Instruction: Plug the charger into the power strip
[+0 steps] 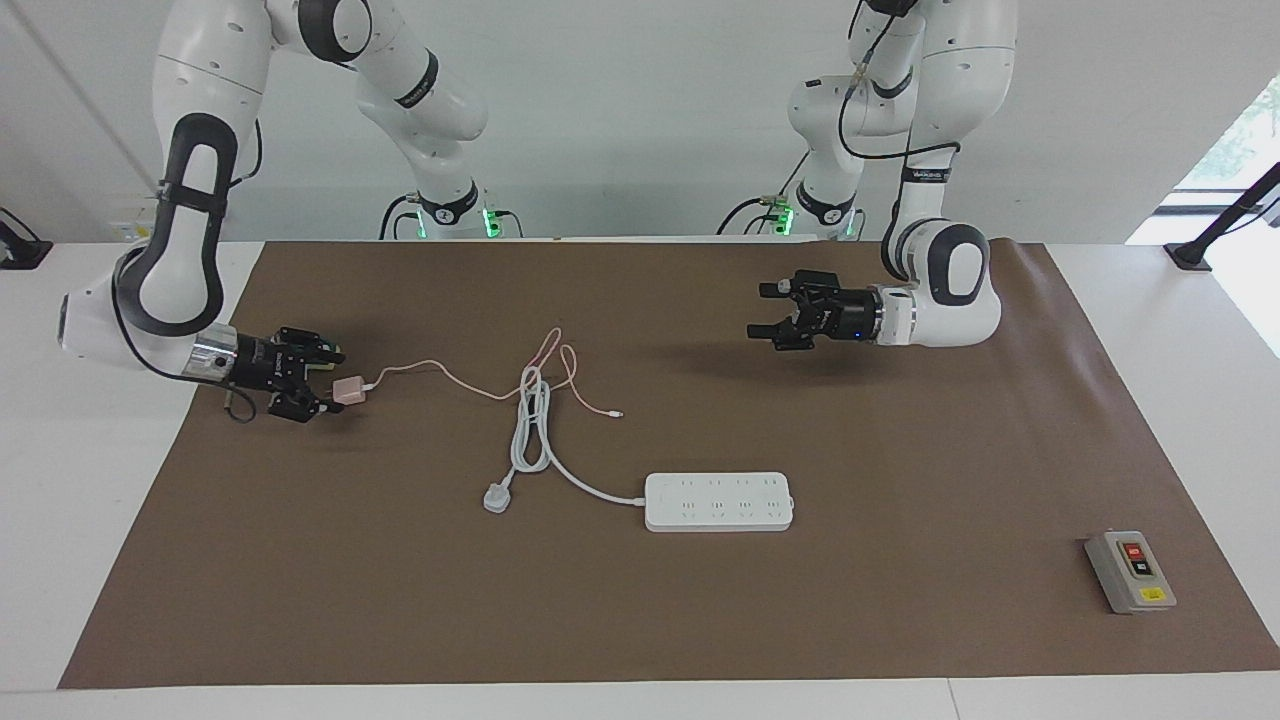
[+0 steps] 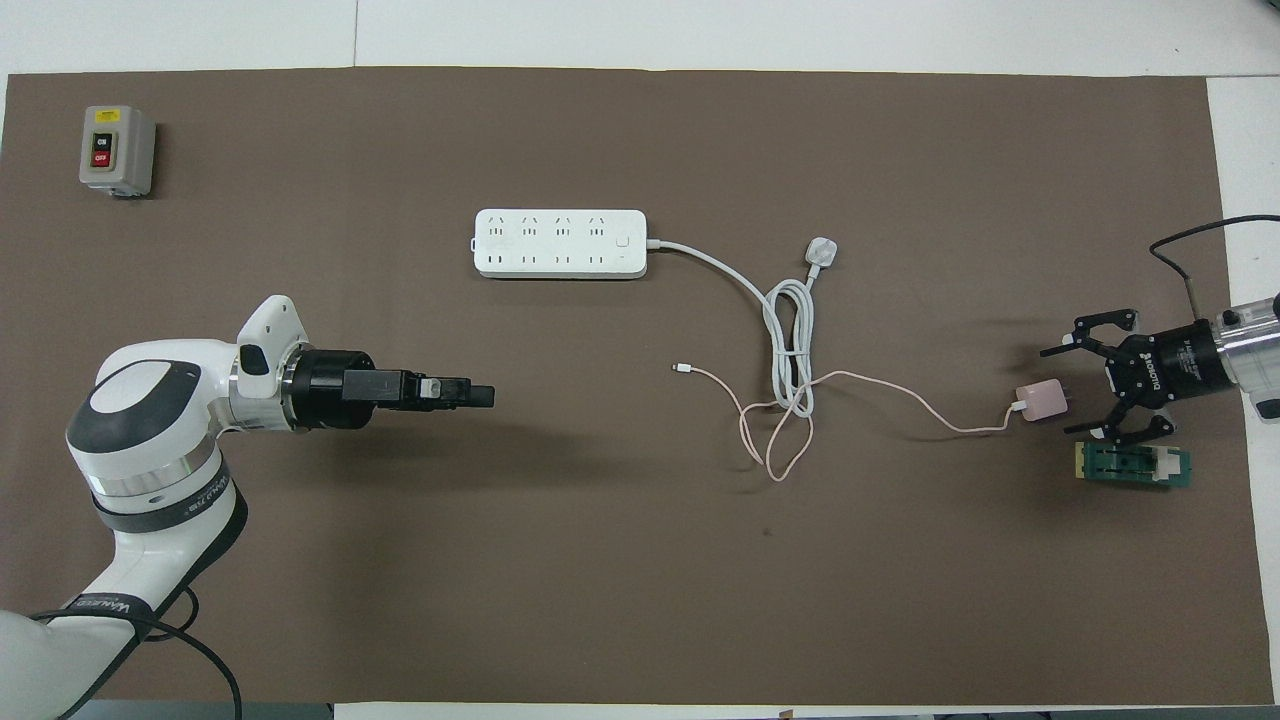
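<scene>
2 arms work over 1 brown mat (image 1: 400,600) spread on 1 white table (image 1: 1150,700).

The right gripper (image 1: 325,385) sits low at the right arm's end of the mat, its 2 fingers spread wide and holding nothing. The 1 charger (image 1: 349,390), a small pale-pink cube, lies on the mat in the space between those spread fingers; in the overhead view (image 2: 1041,402) it lies just off the fingertips, and whether any finger touches it cannot be told. Its thin pink cable (image 1: 450,375) trails from it toward the middle of the mat, where it loops and ends in 1 small free connector (image 2: 682,368).

Just beside the right gripper, nearer to the robots than the charger, lies 1 small green and cream part (image 2: 1133,465).

The 1 power strip (image 1: 719,501) lies flat near the middle of the mat, farther from the robots than the charger and well apart from it. The overhead view shows 2 rows of socket openings on its top face (image 2: 560,243), all of them free. Its thick white cord (image 1: 530,430) runs off in a folded bundle that crosses the pink cable's loops, and ends in 1 white three-pin plug (image 1: 497,498) lying loose on the mat.

The left gripper (image 1: 775,318) hangs in the air over bare mat toward the left arm's end, released, its 2 fingers apart and empty; this arm is moving slowly.

1 grey box (image 1: 1130,571) with 1 red and 1 black button stands at the mat's corner, at the left arm's end and farthest from the robots.
</scene>
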`<state>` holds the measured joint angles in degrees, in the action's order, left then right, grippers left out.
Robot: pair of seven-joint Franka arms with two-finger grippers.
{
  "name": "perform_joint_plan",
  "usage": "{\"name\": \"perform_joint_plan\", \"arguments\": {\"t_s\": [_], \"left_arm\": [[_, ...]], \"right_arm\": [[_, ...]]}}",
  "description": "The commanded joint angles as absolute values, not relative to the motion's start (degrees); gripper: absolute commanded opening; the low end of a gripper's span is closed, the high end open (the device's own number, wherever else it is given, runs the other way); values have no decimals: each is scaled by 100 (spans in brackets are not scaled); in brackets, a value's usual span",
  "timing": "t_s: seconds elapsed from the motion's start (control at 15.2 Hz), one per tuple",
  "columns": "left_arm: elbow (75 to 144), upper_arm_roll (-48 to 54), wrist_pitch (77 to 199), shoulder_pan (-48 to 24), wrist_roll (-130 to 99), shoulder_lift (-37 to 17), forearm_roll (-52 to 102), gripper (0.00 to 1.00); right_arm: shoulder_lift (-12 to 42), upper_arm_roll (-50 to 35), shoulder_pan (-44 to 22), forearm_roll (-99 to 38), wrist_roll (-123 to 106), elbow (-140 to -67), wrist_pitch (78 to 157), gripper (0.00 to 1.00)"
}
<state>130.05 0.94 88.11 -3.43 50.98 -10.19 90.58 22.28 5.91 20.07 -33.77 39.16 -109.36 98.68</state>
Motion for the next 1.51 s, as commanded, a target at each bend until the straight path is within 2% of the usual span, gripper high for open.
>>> {"name": "perform_joint_plan", "arguments": {"t_s": [0.0,0.13,0.33,1.44], "left_arm": [[13043,62,9314,-553,5238,-1081,9325,100],[13043,62,9667,-606,5203,-1099,9500,100],[12903,62,9694,-633,5177,-1405,9519,100],[12604,62,9659,-993,4641,-1547,9800,100]], "right_arm": [[2215,563,2004,-3278,3771,-11092,10151,100],[2250,563,2004,-3261,3753,-11092,10160,100],[2241,563,2013,-3261,3718,-11162,10204,100],[2224,589,2065,-3243,3402,-11382,10468,100]]}}
